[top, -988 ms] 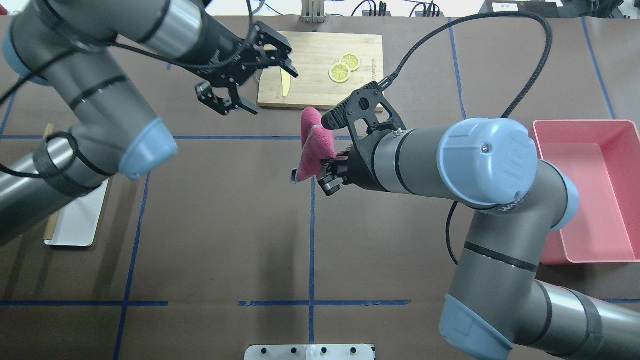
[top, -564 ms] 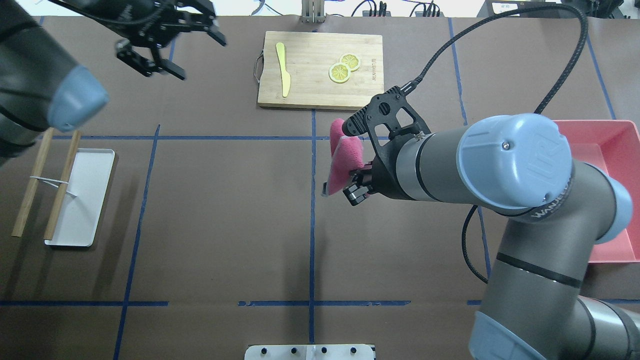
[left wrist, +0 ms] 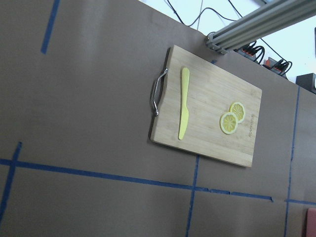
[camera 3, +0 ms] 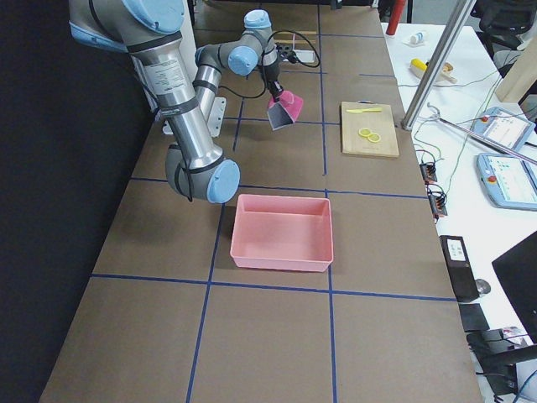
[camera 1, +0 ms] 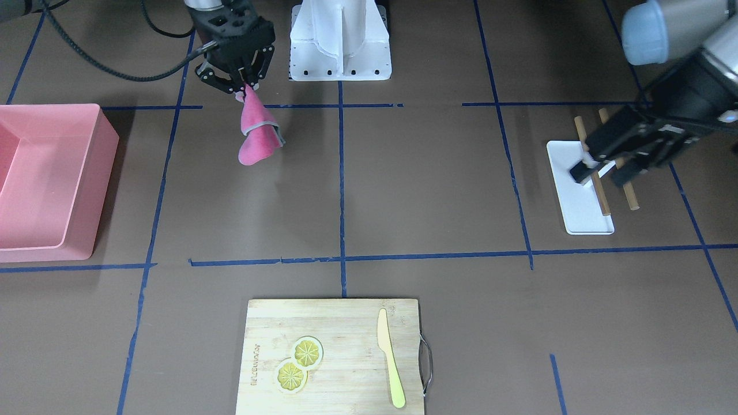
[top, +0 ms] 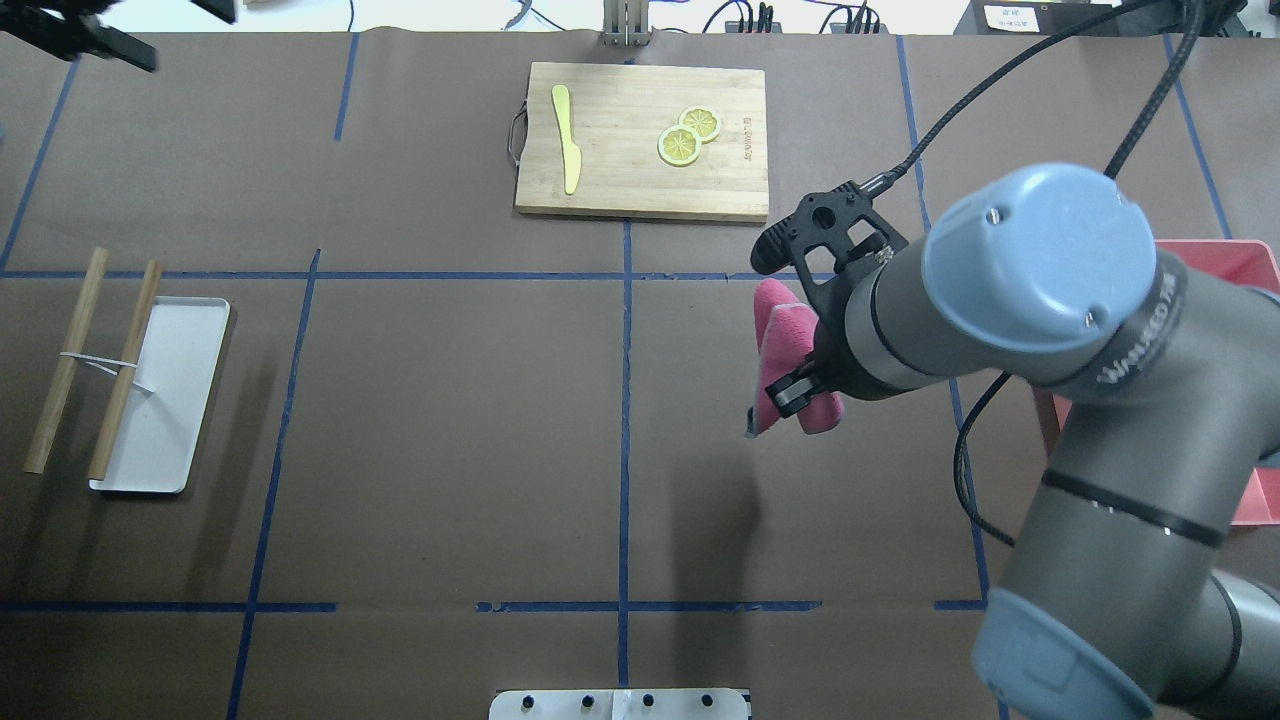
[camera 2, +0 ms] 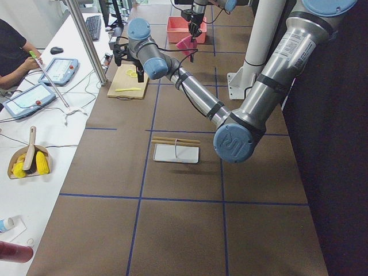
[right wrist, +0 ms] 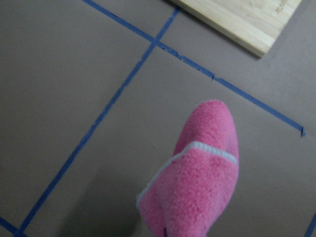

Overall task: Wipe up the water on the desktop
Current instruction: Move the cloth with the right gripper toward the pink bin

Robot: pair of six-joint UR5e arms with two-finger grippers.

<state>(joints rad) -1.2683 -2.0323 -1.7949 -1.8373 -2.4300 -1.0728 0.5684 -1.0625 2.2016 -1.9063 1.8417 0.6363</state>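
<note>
Above the desktop (top: 450,400) — right gripper (camera 1: 242,86) clamped on pink cloth (camera 1: 256,135); left gripper (camera 1: 604,172) fingers apart

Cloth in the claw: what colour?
Pink cloth with pale trim; clearest in the right wrist view.

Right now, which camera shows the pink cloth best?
Exterior front-facing: the pink cloth hangs whole and unobstructed from the right gripper, which pinches its top corner. In the overhead view the right arm covers part of it. The right wrist view shows most of it, close up. Both side views show it small and far.
</note>
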